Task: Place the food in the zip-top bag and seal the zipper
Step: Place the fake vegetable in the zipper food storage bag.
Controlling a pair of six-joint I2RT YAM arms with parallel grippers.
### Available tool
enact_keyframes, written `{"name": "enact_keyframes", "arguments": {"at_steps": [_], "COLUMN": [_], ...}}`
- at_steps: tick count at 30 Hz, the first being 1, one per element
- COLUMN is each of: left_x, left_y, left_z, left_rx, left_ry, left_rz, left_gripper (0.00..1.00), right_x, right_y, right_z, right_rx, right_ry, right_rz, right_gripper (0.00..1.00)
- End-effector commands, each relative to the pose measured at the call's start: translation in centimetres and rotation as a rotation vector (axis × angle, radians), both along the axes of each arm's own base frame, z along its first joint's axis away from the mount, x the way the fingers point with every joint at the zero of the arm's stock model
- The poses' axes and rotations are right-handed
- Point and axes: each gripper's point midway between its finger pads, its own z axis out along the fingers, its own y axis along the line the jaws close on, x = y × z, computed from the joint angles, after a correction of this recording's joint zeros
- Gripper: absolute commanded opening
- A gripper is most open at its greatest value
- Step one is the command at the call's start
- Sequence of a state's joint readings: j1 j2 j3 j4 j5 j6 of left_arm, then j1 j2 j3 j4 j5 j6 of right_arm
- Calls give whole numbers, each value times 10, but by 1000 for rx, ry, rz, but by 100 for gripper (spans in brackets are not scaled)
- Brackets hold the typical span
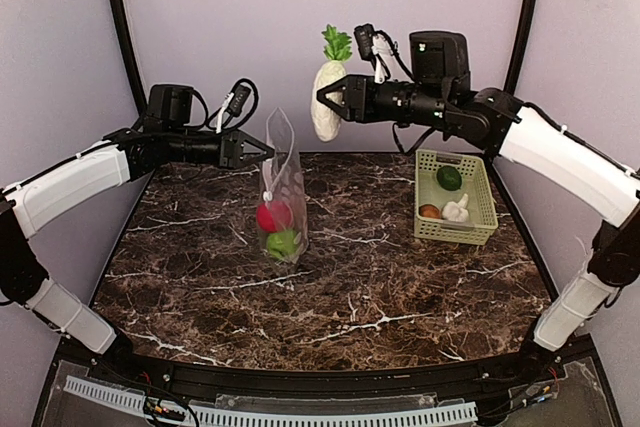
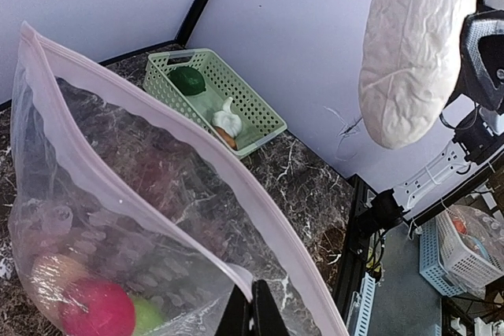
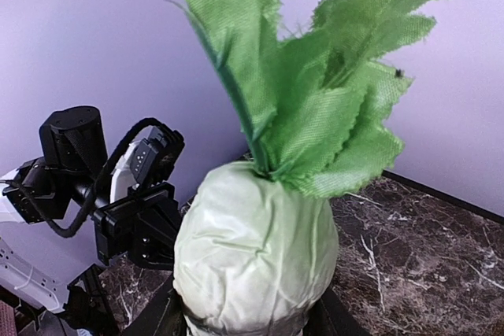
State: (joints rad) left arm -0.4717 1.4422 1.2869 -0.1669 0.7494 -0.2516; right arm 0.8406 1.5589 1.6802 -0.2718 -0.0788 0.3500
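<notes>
The clear zip-top bag [image 1: 282,197] stands upright mid-table, mouth open, with a red apple [image 1: 269,215] and a green apple [image 1: 281,243] inside. My left gripper [image 1: 262,147] is shut on the bag's top rim; in the left wrist view [image 2: 252,304] its tips pinch the whitish-pink zipper [image 2: 181,139]. My right gripper [image 1: 330,103] is shut on the white radish [image 1: 328,97] with green leaves, held high and right of the bag mouth. The radish also shows in the left wrist view [image 2: 413,45] and fills the right wrist view [image 3: 256,249].
A pale green lattice basket [image 1: 481,187] at the right holds a dark green piece [image 1: 449,178], a garlic [image 1: 456,211] and a brown piece [image 1: 430,211]. Lilac walls and black frame posts close the back and sides.
</notes>
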Motion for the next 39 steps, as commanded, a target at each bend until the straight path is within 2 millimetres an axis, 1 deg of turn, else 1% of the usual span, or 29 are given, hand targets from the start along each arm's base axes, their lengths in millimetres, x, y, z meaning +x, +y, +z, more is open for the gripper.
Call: {"name": "enact_keyframes", "arguments": {"at_steps": [1,4,7,10,15,18,21,23,27,33,39], "left_x": [-15,-18,-21,-23,-24,-24,-25,-24,-22,-19,-18], "left_y": [-1,-1,-3,-5,-7,-9,-9,-8,-8,-6,-6], "left_z": [18,22,22,23,21,19,19,18,17,13,12], "left_rx": [-45,-51,-53,-54,-52,-50,-49,-46,-38,-18,-16], "left_ry": [-31,-41,-42,-42,-40,-35,-34,-33,-36,-35,-35], "left_rz": [-39,-45,-53,-60,-67,-70,-70,-67,-58,-38,-35], "left_gripper": [1,1,1,1,1,1,1,1,1,1,1], "right_x": [-9,-19,-24,-20,-9,1,11,14,14,11,10], "right_y": [31,49,62,73,84,88,87,87,88,87,86], "right_z": [14,18,21,15,5,-8,-21,-30,-42,-54,-59], "right_rx": [14,18,10,-8,-39,-83,-129,-155,-183,-213,-226], "right_ry": [-37,-44,-59,-59,-70,-68,-70,-61,-41,-16,-3], "right_rz": [41,79,95,89,66,31,-19,-33,-33,-33,-34], "right_gripper": [38,38,38,39,39,39,39,40,41,47,54]}}
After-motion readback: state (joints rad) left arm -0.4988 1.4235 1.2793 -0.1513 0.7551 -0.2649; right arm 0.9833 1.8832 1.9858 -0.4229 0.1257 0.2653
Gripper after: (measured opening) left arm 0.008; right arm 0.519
